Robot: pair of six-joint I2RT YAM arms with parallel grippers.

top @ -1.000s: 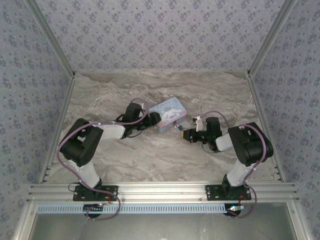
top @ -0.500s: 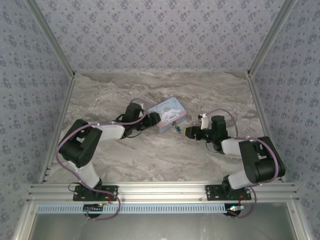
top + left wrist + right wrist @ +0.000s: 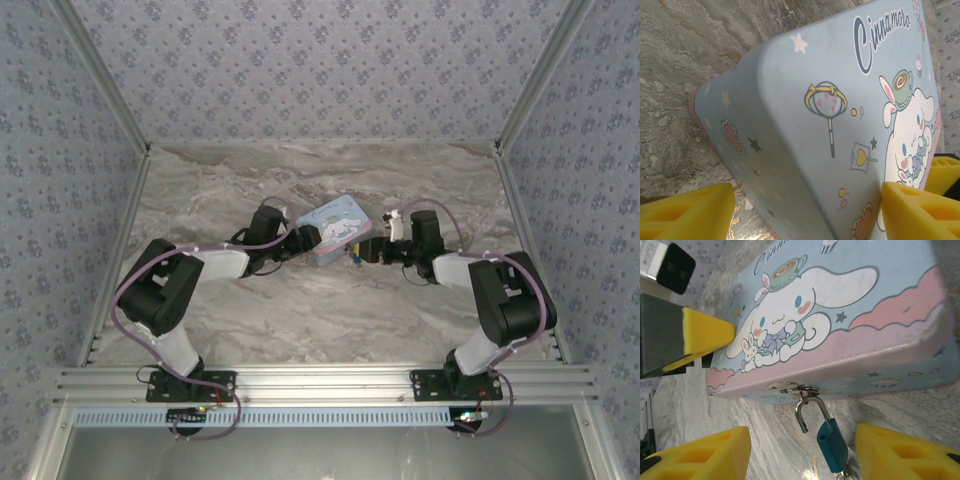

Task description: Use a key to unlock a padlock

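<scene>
The teal padlock (image 3: 832, 446) hangs by its thin shackle from the hasp (image 3: 789, 387) on the front of the light-blue cartoon tin (image 3: 850, 300). One shackle end is free of the body. A bit of metal, the key (image 3: 844, 474), sticks out under the padlock at the frame's lower edge. My right gripper (image 3: 800, 455) is open, with a yellow pad on each side of the padlock and neither touching it. My left gripper (image 3: 807, 210) is shut on the tin's (image 3: 805, 110) far end. In the top view the padlock (image 3: 354, 256) is a speck between the tin (image 3: 338, 222) and the right gripper (image 3: 366, 250).
The tin lies on a marbled tabletop (image 3: 300, 310) walled in by patterned panels (image 3: 320, 70). One pad of the left gripper (image 3: 705, 335) rests on the tin's lid. Both arms reach in toward the table's middle.
My right gripper has opened and let go at the padlock, and has moved up and forward, closer to the tin. The left gripper and the tin have stayed put.
</scene>
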